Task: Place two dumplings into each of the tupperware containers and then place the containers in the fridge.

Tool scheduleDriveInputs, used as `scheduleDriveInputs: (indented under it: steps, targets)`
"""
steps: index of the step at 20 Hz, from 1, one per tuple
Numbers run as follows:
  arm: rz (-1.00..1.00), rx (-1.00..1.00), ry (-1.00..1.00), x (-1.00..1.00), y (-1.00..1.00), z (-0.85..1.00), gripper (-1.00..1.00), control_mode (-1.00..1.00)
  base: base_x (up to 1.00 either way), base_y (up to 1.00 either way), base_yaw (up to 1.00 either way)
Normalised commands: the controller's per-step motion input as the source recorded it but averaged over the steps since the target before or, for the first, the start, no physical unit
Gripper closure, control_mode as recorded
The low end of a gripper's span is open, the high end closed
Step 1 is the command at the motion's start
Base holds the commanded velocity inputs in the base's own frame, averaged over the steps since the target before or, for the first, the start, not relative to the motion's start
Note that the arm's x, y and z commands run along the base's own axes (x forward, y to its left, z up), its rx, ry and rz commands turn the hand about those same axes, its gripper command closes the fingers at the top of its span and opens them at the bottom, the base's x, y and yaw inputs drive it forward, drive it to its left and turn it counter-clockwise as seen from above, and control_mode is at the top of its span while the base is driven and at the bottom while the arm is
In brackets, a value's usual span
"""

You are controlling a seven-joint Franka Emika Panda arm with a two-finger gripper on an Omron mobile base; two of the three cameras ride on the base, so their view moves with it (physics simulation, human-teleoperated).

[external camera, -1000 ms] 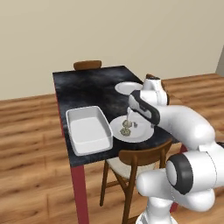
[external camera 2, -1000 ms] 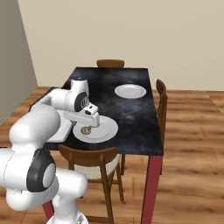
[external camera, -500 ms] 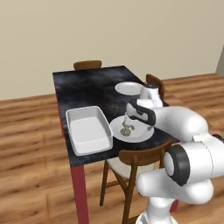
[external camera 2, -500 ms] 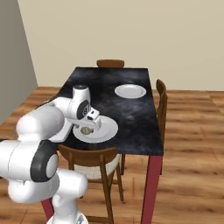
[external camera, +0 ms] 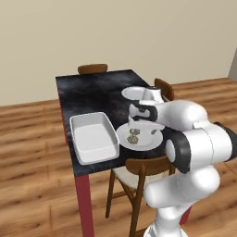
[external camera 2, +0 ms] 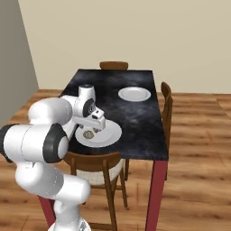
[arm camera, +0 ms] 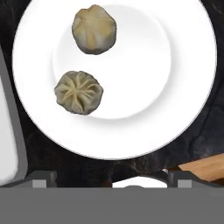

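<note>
You see the white tupperware container [external camera: 94, 137] empty near the tabletop's [external camera: 92, 90] front edge; two dumplings [arm camera: 79, 92] lie on the plate [arm camera: 175, 87] beside it. The end effector is [external camera: 139, 124] spread wide open.

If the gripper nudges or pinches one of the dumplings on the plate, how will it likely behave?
The dumplings look round and lumpy, so a sideways nudge would probably roll one across the smooth white plate. The pleated tops suggest a soft skin that may squash or slip when pinched.
</note>
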Motion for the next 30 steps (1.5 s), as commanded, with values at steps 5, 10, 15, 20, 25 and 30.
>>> scheduleDriveInputs:
  steps: [5,10,15,20,25,30]
  targets:
    - [0.0,0.0,0.01,0.16,0.18,-0.46,-1.0,-1.0,0.0,0.0,0.0]
    - [0.0,0.0,0.02,0.18,0.05,-0.3,-1.0,-1.0,0.0,0.0,0.0]
    - [0.0,0.0,0.05,0.12,0.03,-0.21,-1.0,-1.0,0.0,0.0,0.0]
    - [0.0,0.0,0.02,0.15,0.04,-0.12,-1.0,-1.0,0.0,0.0,0.0]
    - [0.0,0.0,0.01,0.17,0.03,-0.2,-1.0,-1.0,0.0,0.0,0.0]
    - [0.0,0.0,0.01,0.14,0.11,-0.26,-1.0,-1.0,0.0,0.0,0.0]
